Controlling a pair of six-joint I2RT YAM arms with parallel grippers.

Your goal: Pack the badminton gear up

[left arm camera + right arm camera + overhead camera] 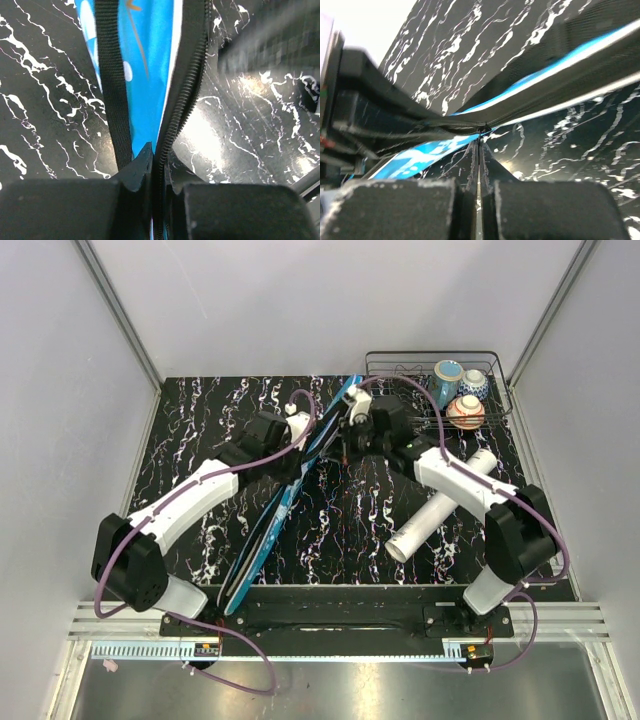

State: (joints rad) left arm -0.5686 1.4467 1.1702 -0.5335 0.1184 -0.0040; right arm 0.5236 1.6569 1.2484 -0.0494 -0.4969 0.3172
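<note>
- My left end effector (156, 160) clenches the racket bag (150, 75) at its zipper edge; right end effector (479, 150) pinches the same seam
- Bag is held up diagonally above the table (200, 410); I judge it light, floppy; hold the hem

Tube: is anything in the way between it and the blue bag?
Only bare table lies between the tube and the bag. The right arm crosses over the tube, though, and the left pincer and right pincer are shut on the bag's edge.

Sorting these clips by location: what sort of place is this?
Likely a lab robot cell: plain white panels enclose a black marbled tabletop, with arms bolted to a metal rail.
</note>
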